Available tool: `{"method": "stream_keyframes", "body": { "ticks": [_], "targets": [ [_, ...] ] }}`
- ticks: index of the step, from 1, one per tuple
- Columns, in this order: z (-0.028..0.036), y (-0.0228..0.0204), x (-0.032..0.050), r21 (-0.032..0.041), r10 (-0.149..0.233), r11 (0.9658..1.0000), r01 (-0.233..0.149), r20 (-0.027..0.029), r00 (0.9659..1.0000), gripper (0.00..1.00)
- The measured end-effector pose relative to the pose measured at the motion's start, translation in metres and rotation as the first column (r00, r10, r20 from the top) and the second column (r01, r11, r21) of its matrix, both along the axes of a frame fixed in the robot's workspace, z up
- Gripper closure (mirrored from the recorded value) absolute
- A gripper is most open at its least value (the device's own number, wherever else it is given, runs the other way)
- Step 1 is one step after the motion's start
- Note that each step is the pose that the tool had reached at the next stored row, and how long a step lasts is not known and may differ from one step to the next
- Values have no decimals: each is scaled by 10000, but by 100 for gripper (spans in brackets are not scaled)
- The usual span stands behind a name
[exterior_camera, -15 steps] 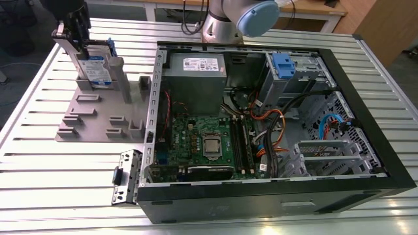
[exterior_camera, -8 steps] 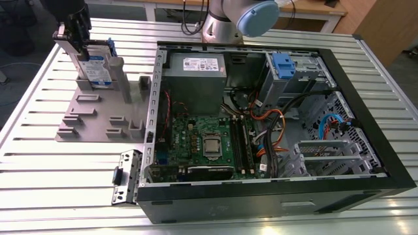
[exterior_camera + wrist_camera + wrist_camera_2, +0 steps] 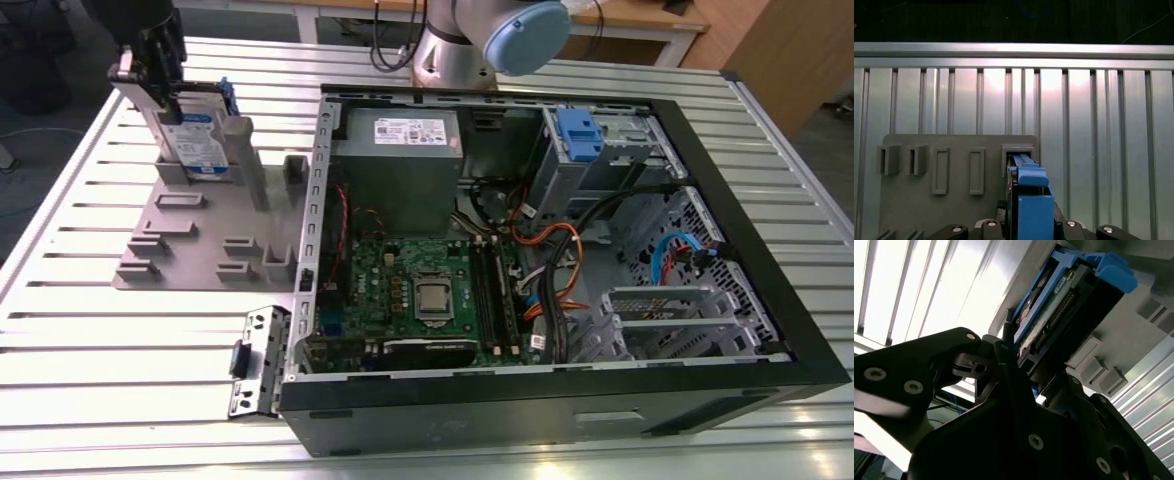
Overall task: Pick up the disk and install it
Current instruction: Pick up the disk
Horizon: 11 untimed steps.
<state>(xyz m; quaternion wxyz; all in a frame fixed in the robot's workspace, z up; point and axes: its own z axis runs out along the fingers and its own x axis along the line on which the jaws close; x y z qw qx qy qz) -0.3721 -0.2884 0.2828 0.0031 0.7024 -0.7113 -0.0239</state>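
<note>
The disk (image 3: 200, 140), a silver drive with a white-and-blue label and blue rails, stands on edge between the uprights of a grey holder plate (image 3: 187, 250) at the exterior view's upper left. My gripper (image 3: 176, 105) comes down onto the top of the disk and is still part open around it. In the first wrist view the disk's blue rail (image 3: 1031, 200) runs from between my fingers down to a slot (image 3: 1018, 150) in the plate. In the second wrist view the disk (image 3: 1064, 300) sits between the open black fingertips (image 3: 1006, 342), its connector edge showing.
An open computer case (image 3: 747, 250) lies to the exterior view's right of the plate. It holds a grey power supply (image 3: 396, 150), a motherboard (image 3: 427, 290), cables, and a metal drive cage with a blue bracket (image 3: 577, 130). The arm's base (image 3: 461, 45) stands behind it on the slatted table (image 3: 134, 340).
</note>
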Motion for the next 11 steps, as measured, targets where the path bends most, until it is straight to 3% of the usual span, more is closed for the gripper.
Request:
{"method": "stream_keyframes", "body": {
  "ticks": [1,3,11],
  "targets": [
    [0,0,0,-1,0,10000,0,-1,10000,55],
    [0,0,0,0,0,10000,0,0,10000,64],
    [-3,0,0,0,0,10000,0,-1,10000,64]
  ]
}}
